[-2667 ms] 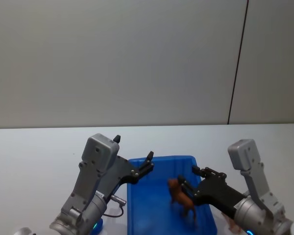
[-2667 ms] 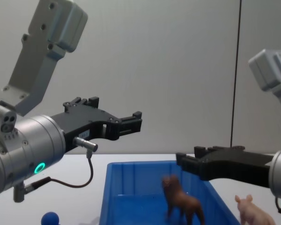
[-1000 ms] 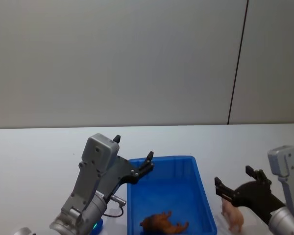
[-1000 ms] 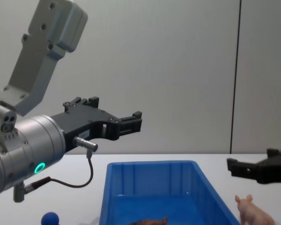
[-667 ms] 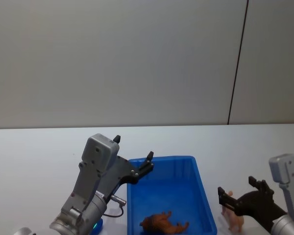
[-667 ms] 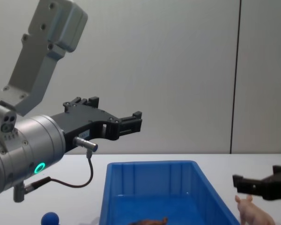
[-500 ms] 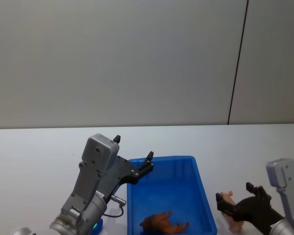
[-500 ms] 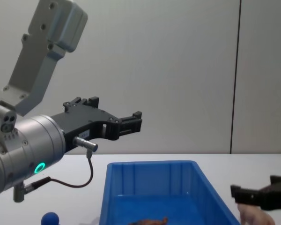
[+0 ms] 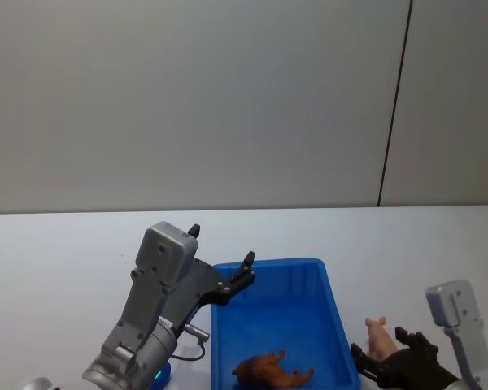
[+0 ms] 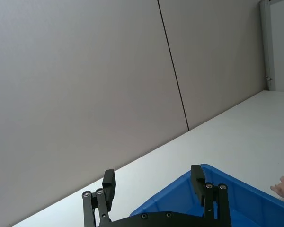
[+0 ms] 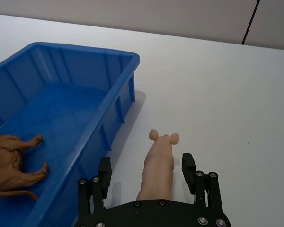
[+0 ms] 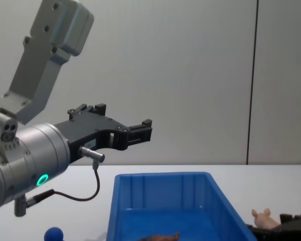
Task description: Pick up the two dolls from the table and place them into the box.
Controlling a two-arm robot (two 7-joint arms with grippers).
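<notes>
Pig (image 11: 160,160) sits inside right gripper's (image 11: 146,164) spread jaws.

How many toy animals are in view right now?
2. The orange-brown lion lies inside the blue box; the pink pig is on the table beside it, between the right gripper's open jaws. The left gripper hangs by the box.

My left arm (image 12: 35,150): silver-grey shell, teal LED ring (image 12: 41,179), thin blk cable (image 12: 90,193). My left gripper (image 10: 153,176) & right gripper (image 11: 146,163): matte blk, silver screws (image 11: 198,174).
</notes>
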